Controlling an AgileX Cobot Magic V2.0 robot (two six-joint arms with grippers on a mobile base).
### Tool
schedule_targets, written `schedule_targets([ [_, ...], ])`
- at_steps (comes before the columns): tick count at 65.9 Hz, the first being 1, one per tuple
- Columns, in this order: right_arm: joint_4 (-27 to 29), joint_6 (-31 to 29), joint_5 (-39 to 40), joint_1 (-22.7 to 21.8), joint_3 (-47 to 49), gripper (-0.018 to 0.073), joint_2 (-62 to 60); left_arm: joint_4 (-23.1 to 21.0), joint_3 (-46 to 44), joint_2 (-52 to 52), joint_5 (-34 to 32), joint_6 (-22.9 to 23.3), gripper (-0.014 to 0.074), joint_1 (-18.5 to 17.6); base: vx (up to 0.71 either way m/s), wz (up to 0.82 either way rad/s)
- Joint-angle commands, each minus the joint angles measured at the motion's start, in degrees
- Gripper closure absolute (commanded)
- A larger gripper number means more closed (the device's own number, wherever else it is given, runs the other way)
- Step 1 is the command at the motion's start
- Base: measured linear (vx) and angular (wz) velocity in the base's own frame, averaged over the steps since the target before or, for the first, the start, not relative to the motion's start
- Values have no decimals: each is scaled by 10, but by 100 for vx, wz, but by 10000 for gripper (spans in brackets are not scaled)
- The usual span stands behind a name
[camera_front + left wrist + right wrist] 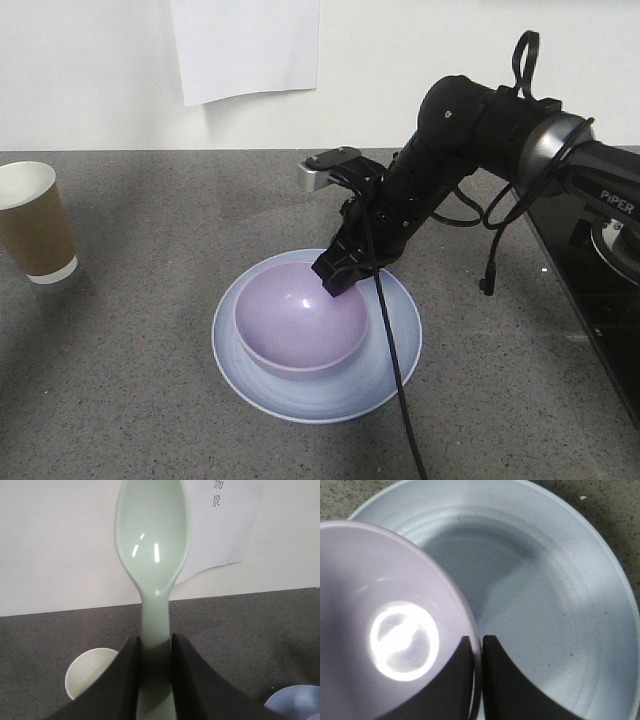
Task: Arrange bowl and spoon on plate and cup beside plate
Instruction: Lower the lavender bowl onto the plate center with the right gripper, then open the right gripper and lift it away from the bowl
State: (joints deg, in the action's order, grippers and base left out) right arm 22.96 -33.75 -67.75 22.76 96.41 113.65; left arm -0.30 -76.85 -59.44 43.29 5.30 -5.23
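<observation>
right arm angled down, fingers (336, 278) pinching lavender plastic bowl (300, 318) rim over pale blue round plate (392, 352); left fingers (155, 652) clamp mint plastic spoon (152, 555) upright

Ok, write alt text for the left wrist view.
A pale mint spoon stands upright, scoop on top, its handle clamped between the left gripper's two dark fingers. Behind it are a grey speckled table, a white wall with a paper sheet, the cup's white rim and the plate's blue edge.

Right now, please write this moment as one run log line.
left gripper: holds spoon | right gripper: pinches bowl rim | bowl: over plate | cup: apart
</observation>
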Motion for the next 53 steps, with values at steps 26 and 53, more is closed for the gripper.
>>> schedule_targets([
  [26,12,19,52,-1,19,172,-33,-5,-12,5,-40,0,602,0,0,0],
  [53,1,64,26,-15,166,265,-147,-21,-12,5,-39,0,602,0,0,0],
])
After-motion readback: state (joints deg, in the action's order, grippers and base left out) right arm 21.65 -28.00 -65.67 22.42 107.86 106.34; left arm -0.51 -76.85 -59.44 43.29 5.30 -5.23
